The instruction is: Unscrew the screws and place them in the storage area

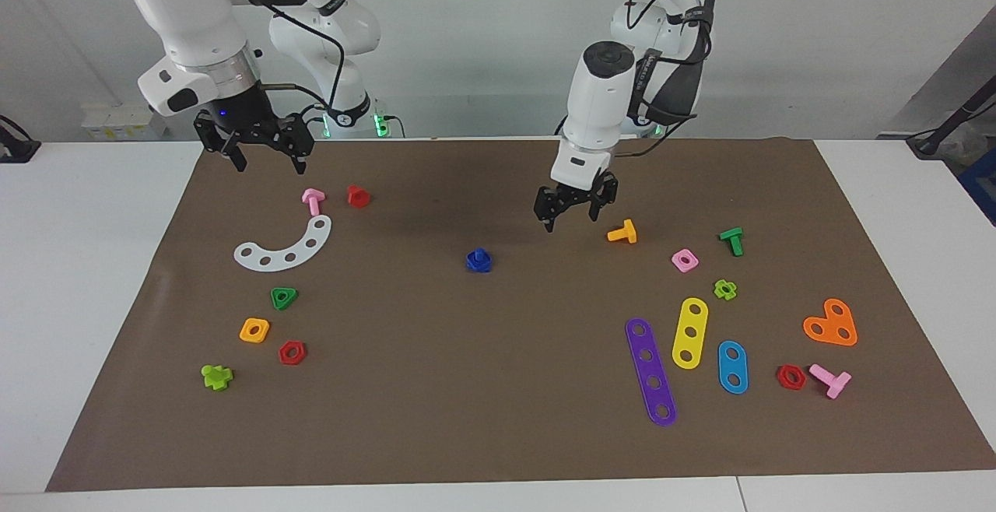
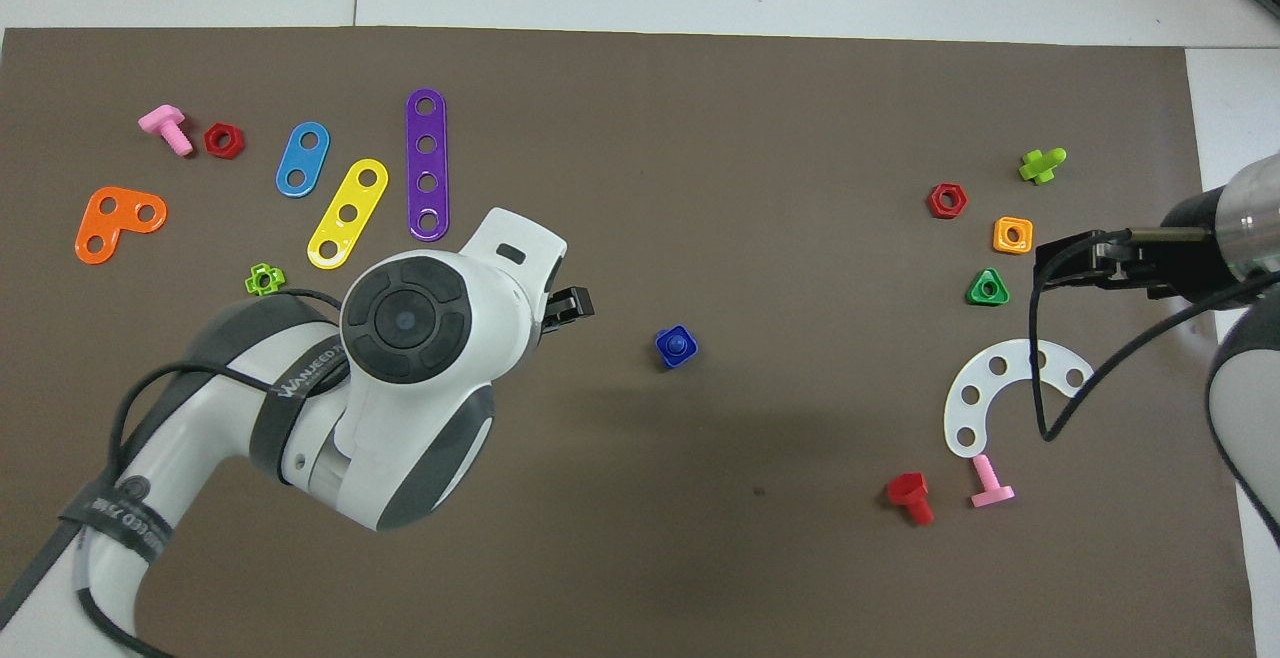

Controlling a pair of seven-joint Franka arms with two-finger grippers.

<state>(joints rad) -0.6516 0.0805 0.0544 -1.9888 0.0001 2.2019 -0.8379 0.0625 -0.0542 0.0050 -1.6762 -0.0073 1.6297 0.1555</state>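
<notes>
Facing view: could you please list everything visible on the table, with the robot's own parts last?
dark-blue plastic bolt with square nut: one, blue, mid-mat
T-shaped bolts: five; pink and red at the right arm's end; orange, green and pink at the left arm's end
plastic nuts: five; green triangular, orange square, red hexagonal, pink square, red hexagonal
lime cross-shaped pieces: two, one at each end
hole-punched strips: five; white curved, purple, yellow, blue, orange heart-shaped
brown paper mat: one, on the white tabletop
left gripper: open, over the mat beside the orange bolt
right gripper: open, above the pink bolt
</notes>
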